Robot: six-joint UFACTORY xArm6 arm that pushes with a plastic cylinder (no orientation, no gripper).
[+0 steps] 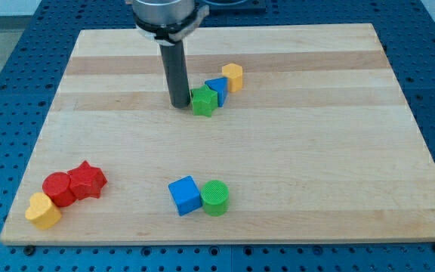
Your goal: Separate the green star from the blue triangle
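Green star (203, 100) sits touching my tip (180, 104) on its view-right side, blue triangle (217, 88) pressed against the star's far upper-right, so I have no fingers, just a bare rod.

8 blocks total: 2 green (green star (204, 100), green cylinder (215, 197)), 2 blue (blue triangle (217, 88), blue cube (184, 195)), 2 yellow (yellow block (232, 76), yellow heart (43, 211)), 2 red (red cylinder (58, 188), red star (87, 180)). 1 board (300, 151).

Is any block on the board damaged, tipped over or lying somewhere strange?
Nothing stands out. My tip rests just left of the green star, which touches the blue triangle. All blocks sit flat on the wooden board, undamaged.
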